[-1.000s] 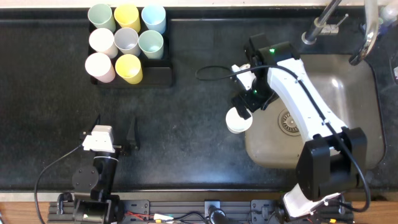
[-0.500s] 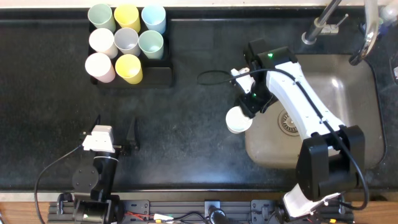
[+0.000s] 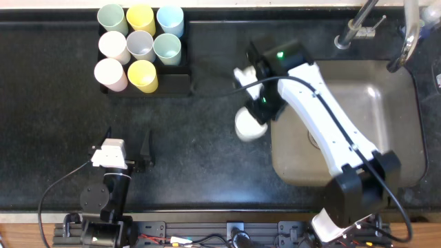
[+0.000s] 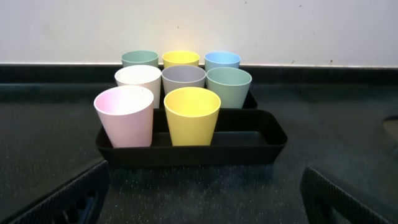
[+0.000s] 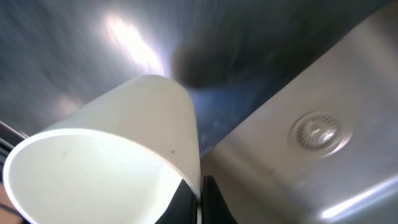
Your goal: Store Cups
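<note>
A white cup [image 3: 247, 126] hangs tilted over the dark counter just left of the sink, with my right gripper [image 3: 261, 108] shut on its rim. In the right wrist view the cup [image 5: 118, 155] lies close, mouth toward the camera, its rim pinched by my right gripper [image 5: 198, 196]. A black tray [image 3: 176, 83] at the back left holds several pastel cups [image 3: 142, 74]; its front right slot is free. My left gripper [image 3: 128, 147] rests open on the counter, facing the tray [image 4: 250, 135] and its cups [image 4: 191, 115]; its own view puts the left gripper [image 4: 205, 186] a little short of the tray.
The steel sink [image 3: 386, 89] with its drain [image 5: 317, 129] fills the right side. A faucet [image 3: 353, 26] stands behind it. Dark counter [image 3: 207, 158] stretches between the tray and the sink. The right arm's cable [image 3: 231, 77] loops above the counter.
The right arm has swung left, carrying the white cup from the sink's edge out over the counter. The left arm has not moved.
</note>
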